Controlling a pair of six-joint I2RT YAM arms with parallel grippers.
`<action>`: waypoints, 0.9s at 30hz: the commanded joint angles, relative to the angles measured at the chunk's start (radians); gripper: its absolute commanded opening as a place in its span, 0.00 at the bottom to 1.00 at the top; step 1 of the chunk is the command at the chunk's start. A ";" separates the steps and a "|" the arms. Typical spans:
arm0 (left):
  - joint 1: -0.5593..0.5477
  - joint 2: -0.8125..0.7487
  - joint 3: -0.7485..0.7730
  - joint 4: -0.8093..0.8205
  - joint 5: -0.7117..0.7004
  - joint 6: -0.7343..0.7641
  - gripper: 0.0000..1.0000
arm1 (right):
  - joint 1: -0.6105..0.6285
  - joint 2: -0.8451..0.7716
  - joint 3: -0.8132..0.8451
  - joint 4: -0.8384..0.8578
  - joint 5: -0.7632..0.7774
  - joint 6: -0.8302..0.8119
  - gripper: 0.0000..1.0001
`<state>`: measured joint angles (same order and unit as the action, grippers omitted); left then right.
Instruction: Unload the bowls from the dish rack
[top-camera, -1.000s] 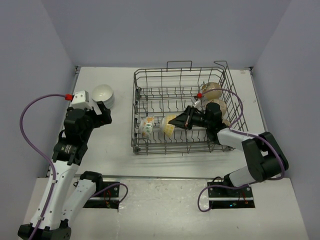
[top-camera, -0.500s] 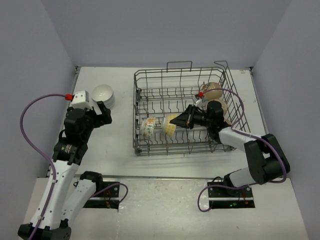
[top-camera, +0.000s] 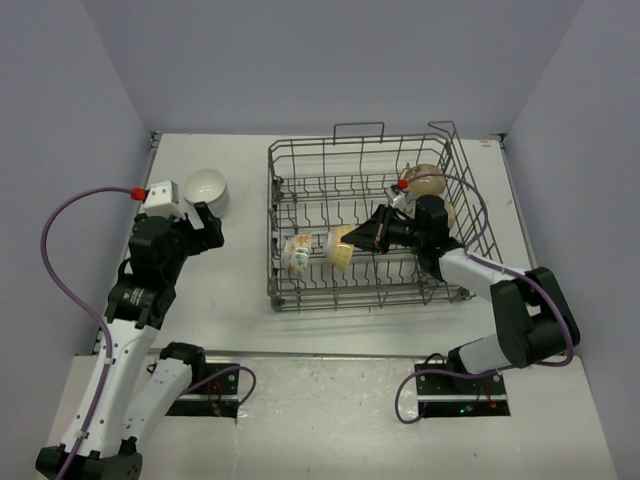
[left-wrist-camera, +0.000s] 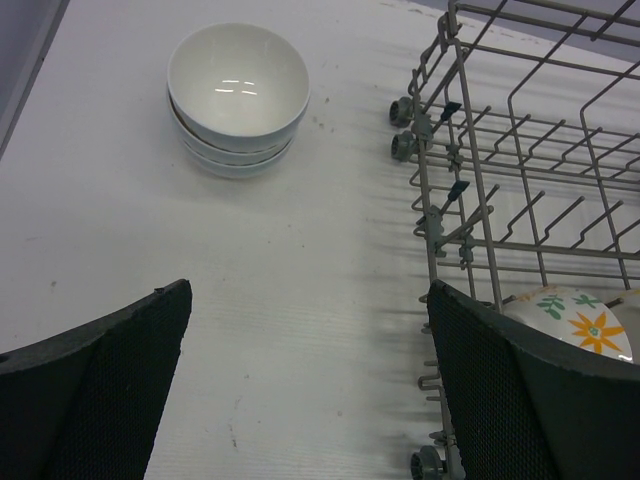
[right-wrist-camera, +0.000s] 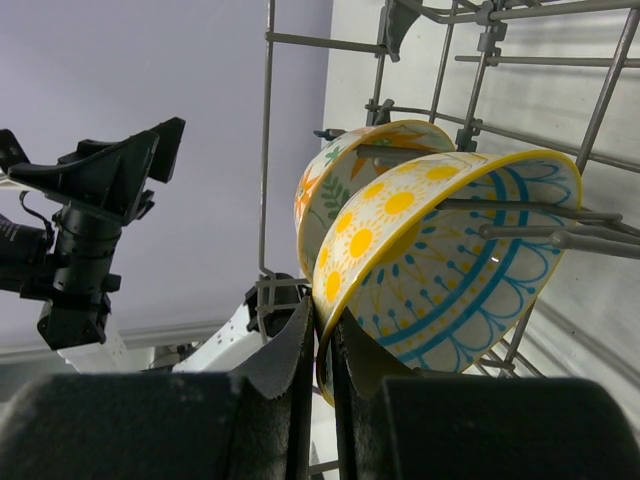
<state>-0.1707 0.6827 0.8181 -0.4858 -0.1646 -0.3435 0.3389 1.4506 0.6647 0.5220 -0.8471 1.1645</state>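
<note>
White table (top-camera: 250, 320) holds the rack (top-camera: 350, 297). Inside it, the right gripper (right-wrist-camera: 325, 320) clamps the yellow bowl (right-wrist-camera: 440, 260) by its rim. The left gripper (left-wrist-camera: 308, 300) gapes wide, with the white bowls (left-wrist-camera: 238, 85) well ahead.

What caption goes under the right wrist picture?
Right gripper, jaws shut on the rim of a yellow-flowered bowl in the dish rack.

- Top external: fixed high behind both arm bases, angled down and forward. Distant, it covers the whole white table (top-camera: 240, 290) and the dark grey wire dish rack (top-camera: 271, 225).
- Left wrist: mid-range, tilted down at the stack of plain white round bowls (left-wrist-camera: 238, 95) and the rack's left end.
- Right wrist: very close, inside the rack, facing left past the yellow-flowered ceramic bowl (right-wrist-camera: 450, 260) towards the left arm (right-wrist-camera: 90, 220).
- Overlap: the top view shares the stack with the left wrist and the flowered bowl with the right wrist.
</note>
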 joint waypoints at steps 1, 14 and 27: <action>-0.003 -0.003 0.006 0.041 -0.015 0.026 1.00 | -0.028 -0.078 0.165 0.319 -0.084 0.032 0.00; -0.003 -0.003 0.003 0.047 -0.019 0.029 1.00 | -0.043 -0.018 0.200 0.462 -0.188 0.112 0.00; -0.004 -0.003 0.004 0.047 -0.021 0.031 1.00 | -0.067 0.077 0.217 0.754 -0.260 0.310 0.00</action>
<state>-0.1707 0.6827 0.8181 -0.4847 -0.1711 -0.3355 0.2836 1.5734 0.8444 1.0451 -1.0679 1.4162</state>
